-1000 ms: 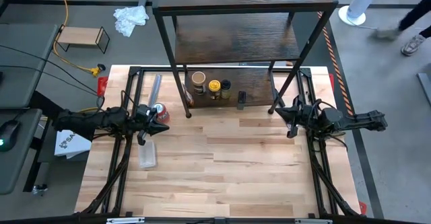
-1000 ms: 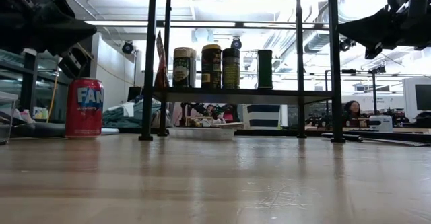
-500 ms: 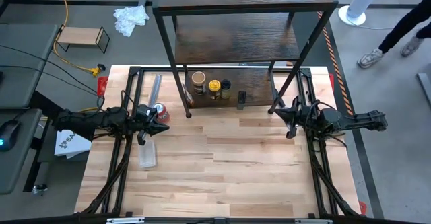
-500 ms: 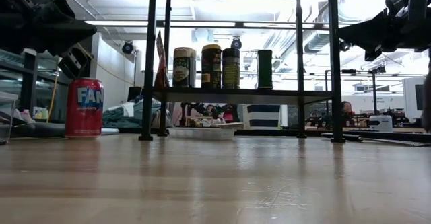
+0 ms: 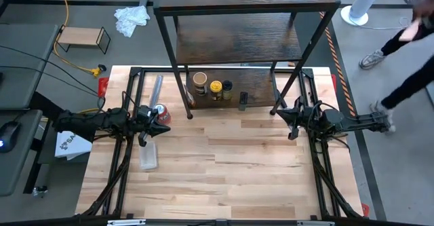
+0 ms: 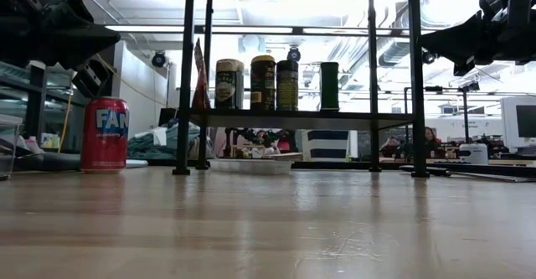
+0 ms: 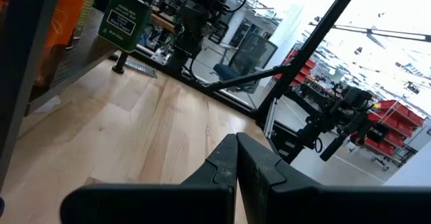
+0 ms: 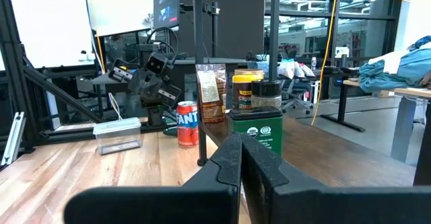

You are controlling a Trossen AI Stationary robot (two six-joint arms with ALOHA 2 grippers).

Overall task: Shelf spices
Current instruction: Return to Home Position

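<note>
Spices [image 5: 215,88] stand in a row on the shelf's [image 5: 261,93] lowest board. Left pincer [image 5: 165,126] and right pincer [image 5: 279,113], both pinched closed and empty, hover at opposite worktop [image 5: 224,165] sides. Shelving looks finished; next, I'd guess, the arms just park.

Table [image 5: 224,165]: shelf [image 5: 237,39] stands at 12 o'clock. Its lowest board carries three jars [image 5: 215,87] in a row, with box [image 5: 243,101] at their 4 o'clock. Can [image 5: 159,110] stands at table's 10 o'clock, plastic piece [image 5: 148,156] at 9 o'clock.
</note>
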